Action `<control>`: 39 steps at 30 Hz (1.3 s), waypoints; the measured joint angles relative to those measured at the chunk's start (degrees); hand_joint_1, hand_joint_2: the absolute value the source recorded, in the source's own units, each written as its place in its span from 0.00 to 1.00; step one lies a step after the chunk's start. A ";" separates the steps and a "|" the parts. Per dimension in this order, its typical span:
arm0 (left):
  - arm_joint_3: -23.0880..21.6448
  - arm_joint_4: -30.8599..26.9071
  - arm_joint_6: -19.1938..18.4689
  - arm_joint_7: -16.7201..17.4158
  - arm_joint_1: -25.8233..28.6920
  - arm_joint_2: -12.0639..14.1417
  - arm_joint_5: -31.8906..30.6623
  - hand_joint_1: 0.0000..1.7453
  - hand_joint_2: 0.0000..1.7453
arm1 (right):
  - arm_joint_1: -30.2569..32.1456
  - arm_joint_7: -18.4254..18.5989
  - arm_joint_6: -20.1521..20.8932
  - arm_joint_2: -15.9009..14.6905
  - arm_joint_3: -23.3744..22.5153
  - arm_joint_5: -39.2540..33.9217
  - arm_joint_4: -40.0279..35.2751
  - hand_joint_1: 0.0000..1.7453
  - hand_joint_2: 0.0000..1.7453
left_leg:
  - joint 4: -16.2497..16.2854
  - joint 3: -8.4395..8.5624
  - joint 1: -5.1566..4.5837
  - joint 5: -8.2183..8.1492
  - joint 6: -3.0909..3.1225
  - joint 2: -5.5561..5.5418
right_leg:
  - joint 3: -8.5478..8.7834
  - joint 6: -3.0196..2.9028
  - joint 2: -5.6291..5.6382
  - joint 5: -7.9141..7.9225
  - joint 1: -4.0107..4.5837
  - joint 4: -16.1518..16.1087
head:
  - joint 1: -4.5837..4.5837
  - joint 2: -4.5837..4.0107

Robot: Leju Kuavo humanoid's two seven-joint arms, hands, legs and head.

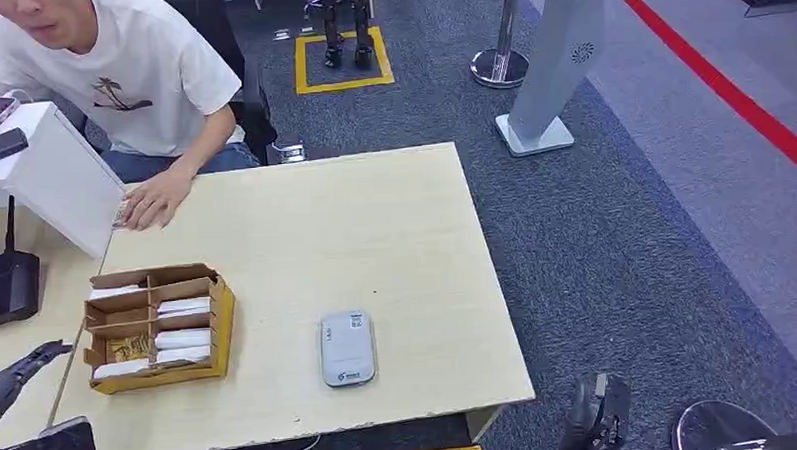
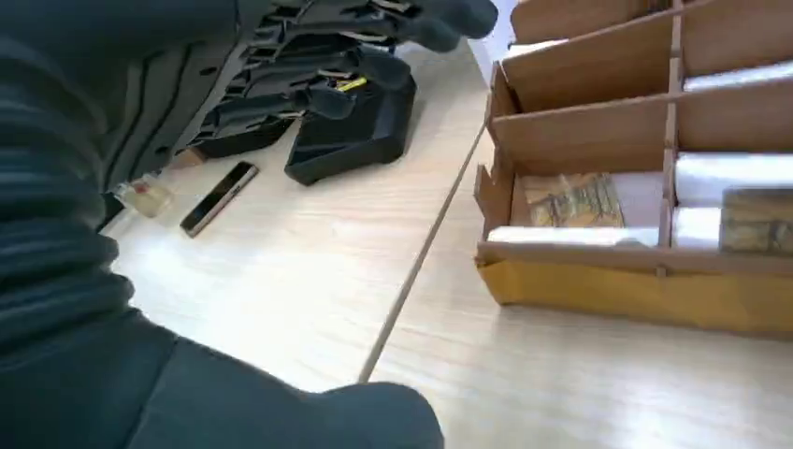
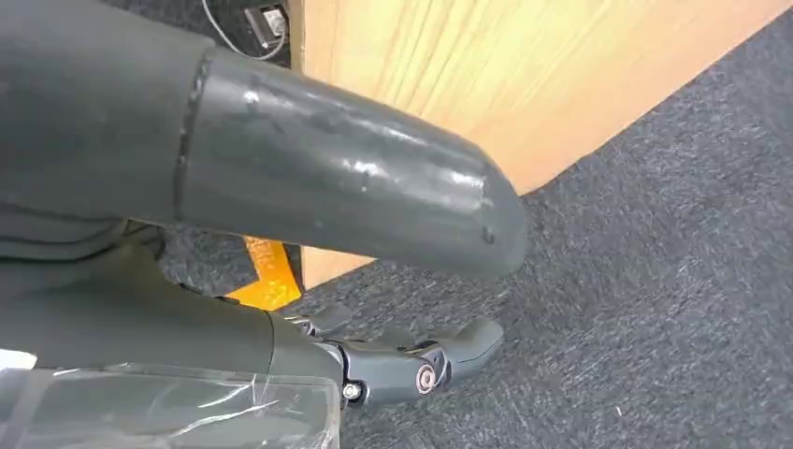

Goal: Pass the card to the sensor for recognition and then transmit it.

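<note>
Cardboard tray [image 1: 221, 326] of white cards [image 1: 183, 340] lies just ahead of the empty left hand [image 1: 20, 375]
Fingers apart; right hand [image 1: 596, 415] hangs low beside the table [image 1: 395, 245], far from the cards, holding nothing

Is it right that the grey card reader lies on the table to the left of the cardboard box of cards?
Not quite. In the head view the grey card reader lies on the table to the right of the cardboard box of cards, not to its left.

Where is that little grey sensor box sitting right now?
In the head view, the sensor lies flat on the wooden table near its front edge, to the right of the cardboard card box and apart from it.
</note>
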 joint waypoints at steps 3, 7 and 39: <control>-2.99 3.63 -0.66 -1.97 -4.43 -2.12 -1.86 0.00 1.00 | 0.00 0.28 -0.13 0.00 0.09 0.07 0.02 0.00 0.00 | 0.00 0.00 -0.01 0.00 0.00 -0.01 | -0.01 0.00 0.00 0.00 -0.01 0.00 | 0.00 0.00; -6.60 8.61 -1.53 -3.92 -9.34 -5.01 -3.37 0.00 1.00 | -0.15 0.31 -0.13 0.00 0.39 0.07 0.02 0.00 0.00 | 0.00 0.01 0.00 0.01 0.00 0.00 | -0.01 0.00 0.01 0.00 0.00 0.00 | -0.04 0.00; -10.96 13.78 -3.33 -3.68 -13.35 -7.11 -2.60 0.00 1.00 | 0.03 0.33 -0.07 0.00 1.49 0.68 0.52 0.00 0.00 | 0.01 0.01 0.00 0.01 -0.01 0.02 | -0.09 0.00 0.05 0.00 0.00 -0.01 | -0.07 0.00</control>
